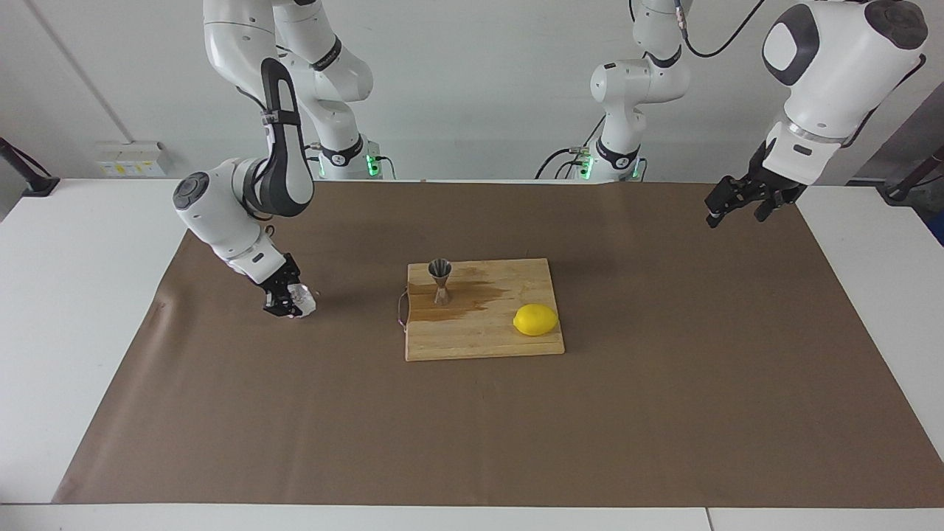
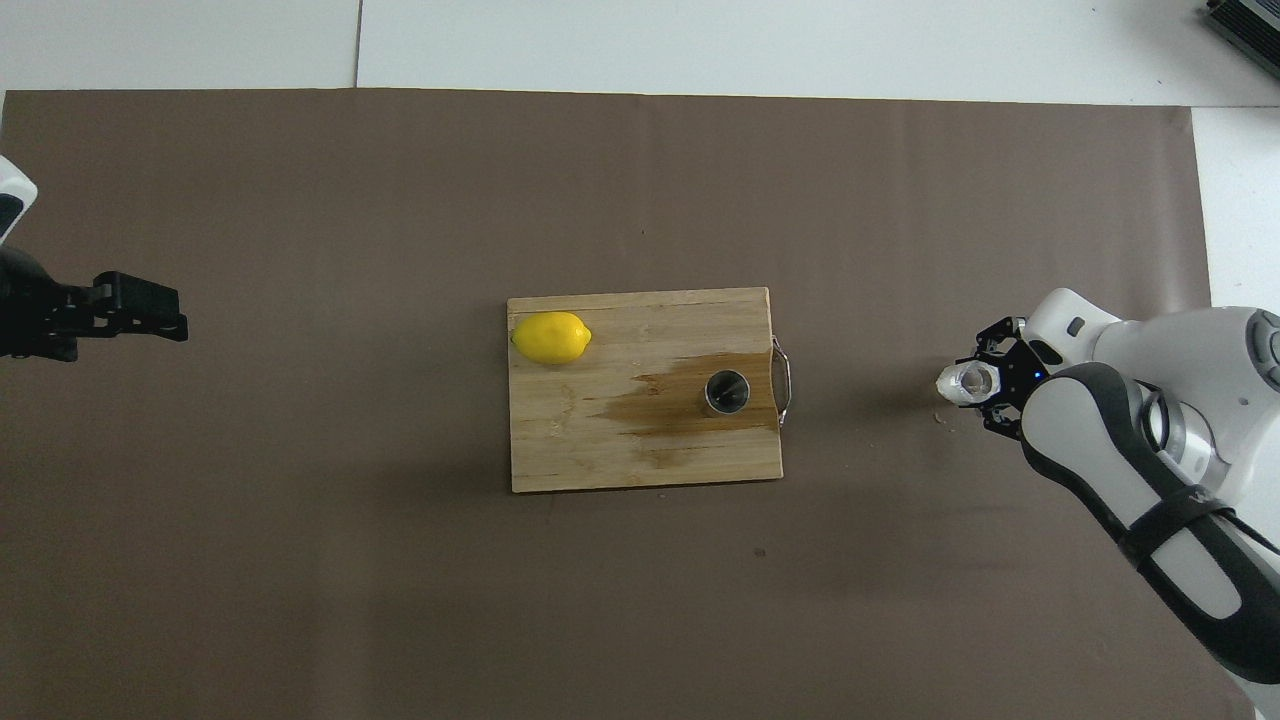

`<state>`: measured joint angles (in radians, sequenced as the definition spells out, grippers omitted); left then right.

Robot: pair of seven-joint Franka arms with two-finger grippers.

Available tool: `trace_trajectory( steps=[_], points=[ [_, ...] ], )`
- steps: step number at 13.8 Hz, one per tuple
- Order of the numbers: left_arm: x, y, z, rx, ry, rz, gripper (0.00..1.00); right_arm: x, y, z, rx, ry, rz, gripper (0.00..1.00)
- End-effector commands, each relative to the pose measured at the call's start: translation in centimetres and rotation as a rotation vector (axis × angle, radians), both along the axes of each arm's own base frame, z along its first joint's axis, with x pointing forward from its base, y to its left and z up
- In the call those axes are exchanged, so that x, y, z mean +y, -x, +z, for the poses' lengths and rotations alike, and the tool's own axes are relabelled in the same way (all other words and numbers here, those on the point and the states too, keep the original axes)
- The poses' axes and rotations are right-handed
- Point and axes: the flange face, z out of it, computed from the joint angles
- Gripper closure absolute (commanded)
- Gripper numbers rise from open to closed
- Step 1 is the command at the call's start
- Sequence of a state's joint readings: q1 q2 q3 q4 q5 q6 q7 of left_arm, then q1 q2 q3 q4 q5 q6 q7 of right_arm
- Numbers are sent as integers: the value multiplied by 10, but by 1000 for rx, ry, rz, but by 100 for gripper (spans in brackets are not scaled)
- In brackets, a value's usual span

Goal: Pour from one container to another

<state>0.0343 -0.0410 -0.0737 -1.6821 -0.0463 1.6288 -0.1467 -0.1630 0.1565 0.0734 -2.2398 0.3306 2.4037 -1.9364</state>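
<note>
The right hand (image 1: 289, 301) is clamped on the small clear cup (image 1: 303, 300) low over the brown-papered counter (image 1: 664, 413), well apart from the steel jigger (image 1: 441, 281) standing on a wet-stained cutting board (image 1: 483, 339) with a lemon (image 1: 535, 320). A clean pour likely means lifting the cup level, carrying it from the hand's present spot to directly over the jigger's narrow mouth, then tipping slowly. The left hand (image 1: 751, 203), fingers apart, waits raised over its own end of the counter. The overhead view shows both open mouths; the facing view shows height and the jigger's hourglass waist.
</note>
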Motion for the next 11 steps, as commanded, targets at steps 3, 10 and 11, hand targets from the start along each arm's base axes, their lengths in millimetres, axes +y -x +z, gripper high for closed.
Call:
trace_trajectory(
  steps=[3,10,11],
  points=[
    [-2,16,25,68,16,-24,0,5,-6,26,-39,-17,-22,100],
    [-8,21,26,71,12,-24,0,15,-10,54,-16,-29,-68,100],
    [-5,20,27,63,12,-18,0,16,-9,55,-2,-31,-76,100]
  ],
)
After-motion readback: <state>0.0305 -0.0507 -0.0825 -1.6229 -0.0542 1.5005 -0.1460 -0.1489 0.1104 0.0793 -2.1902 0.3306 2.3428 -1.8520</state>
